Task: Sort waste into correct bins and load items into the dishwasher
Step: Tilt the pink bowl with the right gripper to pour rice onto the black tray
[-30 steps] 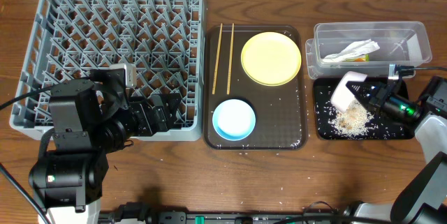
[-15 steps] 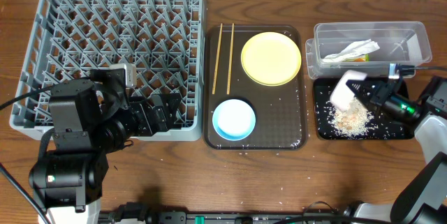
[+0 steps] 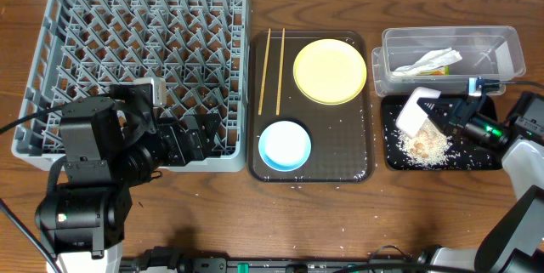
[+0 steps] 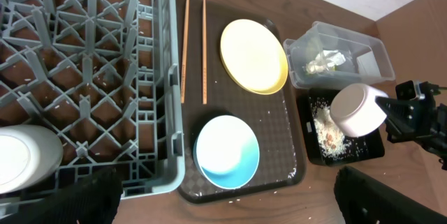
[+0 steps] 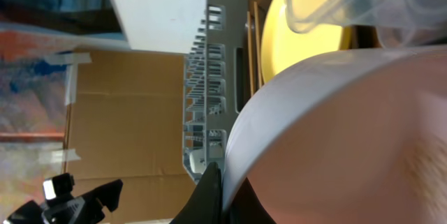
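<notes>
So the right pincer (image 3: pixel 444 113) is clamped on the rim of the white bowl (image 3: pixel 414 110), holding it tipped over the far left part of the black tray (image 3: pixel 476 161). The bowl's mouth faces down toward the pile of rice scraps (image 3: pixel 427 144) lying in that tray; can't tell if the rim actually touches the pile. More grains are scattered across the tray's floor, and a few sit on the counter (image 3: pixel 425 222) around it. Just beyond the black tray is the clear tub (image 3: pixel 510 39), with the crumpled napkin (image 3: pixel 435 57) and the little wrapper packet (image 3: pixel 435 71) inside. In the middle is the brown tray (image 3: pixel 340 150), carrying the yellow plate (image 3: pixel 330 71) at its far right, the light blue bowl (image 3: pixel 284 145) at its near left, and the 2 chopsticks (image 3: pixel 265 69) lying side by side along its far left, nearly parallel. The big grey dish rack (image 3: pixel 136 35) fills the left side. The left pincer (image 3: pixel 200 137) hovers over the rack's near edge with its fingers spread wide and nothing between them. In the left wrist view, the white cup (image 4: pixel 17 158) sits in the rack near that same edge.
</notes>
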Available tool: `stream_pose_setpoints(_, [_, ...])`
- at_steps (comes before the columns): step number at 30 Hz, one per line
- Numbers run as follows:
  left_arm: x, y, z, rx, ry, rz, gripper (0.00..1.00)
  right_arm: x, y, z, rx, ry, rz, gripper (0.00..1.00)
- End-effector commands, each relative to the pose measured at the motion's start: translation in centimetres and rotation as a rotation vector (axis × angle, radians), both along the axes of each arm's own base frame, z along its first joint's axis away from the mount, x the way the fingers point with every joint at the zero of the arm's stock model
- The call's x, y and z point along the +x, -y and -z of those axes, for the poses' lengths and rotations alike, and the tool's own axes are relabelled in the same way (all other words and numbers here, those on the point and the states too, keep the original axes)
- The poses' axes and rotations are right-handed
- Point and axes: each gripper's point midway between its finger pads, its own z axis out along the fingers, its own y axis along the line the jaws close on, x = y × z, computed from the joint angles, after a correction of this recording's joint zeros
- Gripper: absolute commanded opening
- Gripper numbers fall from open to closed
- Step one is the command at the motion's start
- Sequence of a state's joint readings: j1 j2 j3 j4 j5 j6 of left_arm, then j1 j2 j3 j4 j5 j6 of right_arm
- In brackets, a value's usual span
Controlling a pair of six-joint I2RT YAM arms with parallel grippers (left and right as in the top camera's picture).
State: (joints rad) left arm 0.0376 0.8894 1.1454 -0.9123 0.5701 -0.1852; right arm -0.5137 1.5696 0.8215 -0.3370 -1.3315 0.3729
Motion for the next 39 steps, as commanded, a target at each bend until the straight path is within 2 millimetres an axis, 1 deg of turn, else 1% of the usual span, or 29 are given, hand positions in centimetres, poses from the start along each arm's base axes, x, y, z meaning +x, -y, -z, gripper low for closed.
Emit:
stream_pose_setpoints(1, [0.0, 0.0, -0.7, 0.003, 0.02, 0.007, 0.98, 0.4, 0.2, 1.1, -0.094, -0.016, 0.021, 0.01])
stream_pose_setpoints(2, [0.0, 0.0, -0.6, 0.003, 0.02, 0.007, 0.98, 0.3, 0.8, 2.4, -0.118, -0.104, 0.066, 0.01])
stream_pose_setpoints(3, [0.0, 0.0, -0.6, 0.003, 0.02, 0.007, 0.98, 0.0, 0.5, 2.0, -0.077, -0.119, 0.058, 0.01])
stream_pose_setpoints(5, [0.0, 0.0, -0.7, 0.003, 0.02, 0.007, 0.98, -0.5, -1.1, -1.4, -0.003, 0.123, -0.073, 0.01])
stream_pose_setpoints(6, [0.0, 0.0, -0.7, 0.003, 0.021, 0.008, 0.98, -0.4, -1.1, -1.5, -0.01, 0.137, -0.076, 0.01])
stream_pose_setpoints(8, [0.0, 0.0, -0.6, 0.003, 0.02, 0.007, 0.98, 0.2, 0.3, 1.4, -0.088, -0.052, 0.034, 0.01])
stream_pose_setpoints(9, [0.0, 0.0, -0.7, 0.003, 0.02, 0.007, 0.98, 0.0, 0.5, 2.0, -0.079, -0.114, 0.057, 0.01])
stream_pose_setpoints(11, [0.0, 0.0, -0.7, 0.003, 0.02, 0.007, 0.98, -0.4, -0.8, -0.5, -0.032, 0.072, -0.044, 0.01])
stream_pose_setpoints(12, [0.0, 0.0, -0.7, 0.003, 0.02, 0.007, 0.98, -0.4, -0.8, -0.4, -0.044, 0.08, -0.048, 0.01])
stream_pose_setpoints(13, [0.0, 0.0, -0.6, 0.003, 0.02, 0.007, 0.98, -0.2, -0.5, 0.4, -0.077, 0.035, -0.02, 0.01])
stream_pose_setpoints(14, [0.0, 0.0, -0.6, 0.003, 0.02, 0.008, 0.98, 0.0, 0.5, 2.2, -0.122, -0.085, 0.045, 0.01])
stream_pose_setpoints(15, [0.0, 0.0, -0.7, 0.003, 0.02, 0.007, 0.98, -0.3, 0.6, 2.7, -0.103, -0.15, 0.068, 0.01])
stream_pose_setpoints(18, [0.0, 0.0, -0.7, 0.003, 0.02, 0.007, 0.98, -0.7, -1.3, -1.4, -0.005, 0.119, -0.077, 0.01])
stream_pose_setpoints(19, [0.0, 0.0, -0.6, 0.003, 0.02, 0.008, 0.98, -0.5, -1.3, -1.1, -0.021, 0.114, -0.072, 0.01])
stream_pose_setpoints(21, [0.0, 0.0, -0.7, 0.003, 0.021, 0.008, 0.98, 0.1, 0.2, 1.7, -0.096, -0.075, 0.037, 0.01])
stream_pose_setpoints(22, [0.0, 0.0, -0.6, 0.003, 0.02, 0.007, 0.98, -0.1, -0.2, 1.3, -0.046, -0.098, 0.029, 0.01])
stream_pose_setpoints(24, [0.0, 0.0, -0.6, 0.003, 0.02, 0.007, 0.98, -0.5, -1.7, -1.8, 0.006, 0.124, -0.088, 0.01])
stream_pose_setpoints(25, [0.0, 0.0, -0.6, 0.003, 0.02, 0.007, 0.98, -0.1, -1.5, -1.3, -0.039, 0.119, -0.073, 0.01])
stream_pose_setpoints(26, [0.0, 0.0, -0.7, 0.003, 0.02, 0.007, 0.98, -0.1, -1.3, -0.6, -0.026, 0.038, -0.042, 0.01])
stream_pose_setpoints(27, [0.0, 0.0, -0.6, 0.003, 0.02, 0.007, 0.98, -1.0, -2.4, -3.1, 0.072, 0.139, -0.124, 0.01])
stream_pose_setpoints(28, [0.0, 0.0, -0.7, 0.003, 0.02, 0.007, 0.98, -1.1, -2.8, -3.8, 0.061, 0.198, -0.149, 0.01])
stream_pose_setpoints(30, [0.0, 0.0, -0.6, 0.003, 0.02, 0.007, 0.98, -0.1, -2.2, -2.1, -0.065, 0.161, -0.094, 0.01])
stream_pose_setpoints(31, [0.0, 0.0, -0.7, 0.003, 0.021, 0.008, 0.98, 0.4, -1.4, -0.6, -0.118, 0.072, -0.033, 0.01])
stream_pose_setpoints(32, [0.0, 0.0, -0.7, 0.003, 0.02, 0.007, 0.98, 0.4, -1.3, -0.1, -0.1, 0.005, -0.01, 0.01])
stream_pose_setpoints(33, [0.0, 0.0, -0.7, 0.003, 0.021, 0.008, 0.98, 0.0, -2.0, -1.1, -0.048, 0.038, -0.048, 0.01])
stream_pose_setpoints(35, [0.0, 0.0, -0.6, 0.003, 0.02, 0.007, 0.98, -0.9, -3.4, -4.1, 0.01, 0.254, -0.172, 0.01])
stream_pose_setpoints(36, [0.0, 0.0, -0.7, 0.003, 0.02, 0.007, 0.98, -1.0, -3.7, -4.9, 0.003, 0.336, -0.205, 0.01])
stream_pose_setpoints(38, [0.0, 0.0, -0.7, 0.003, 0.021, 0.008, 0.98, 0.2, -2.8, -3.0, -0.098, 0.263, -0.132, 0.01])
stream_pose_setpoints(39, [0.0, 0.0, -0.7, 0.003, 0.02, 0.007, 0.98, 0.6, -2.2, -1.4, -0.101, 0.109, -0.062, 0.01])
